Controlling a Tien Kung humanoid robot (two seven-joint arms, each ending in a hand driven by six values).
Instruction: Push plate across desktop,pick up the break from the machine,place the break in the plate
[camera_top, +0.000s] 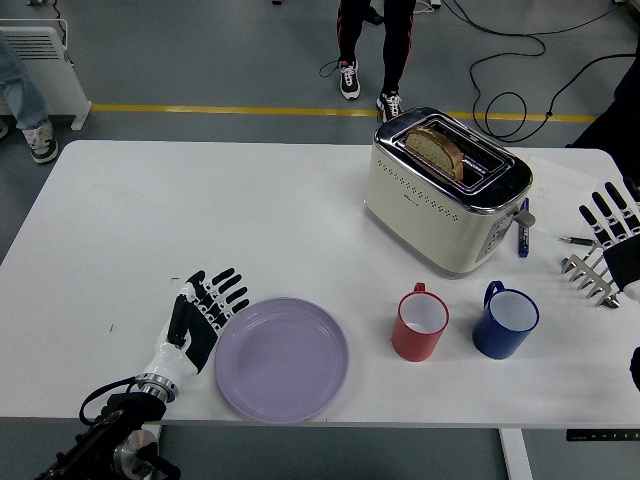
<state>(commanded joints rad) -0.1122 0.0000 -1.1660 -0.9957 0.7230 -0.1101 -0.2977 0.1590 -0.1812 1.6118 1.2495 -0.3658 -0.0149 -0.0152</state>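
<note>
Left hand (200, 315) flat on the worktop (200, 210), fingers (225, 290) spread wide, holding nothing, against the left rim of the lilac plate (282, 359). Plate sits at the near edge, left of centre. Right hand (612, 232) at the right edge, fingers splayed, empty, partly cut off by the frame. Just below it a metal fork-like rack (591, 275), hard to make out. Bread slice (435, 150) stands in the slot of the cream toaster (445, 195), far right of centre. Red mug (420, 323) and blue mug (505, 320) in front of the toaster, side by side, apart. Blue pen (522, 228) beside the toaster. White worktop, grey floor, yellow floor line (220, 108), white heater (40, 55) top left, person's legs (372, 45) beyond the far edge, bodies cropped.
</note>
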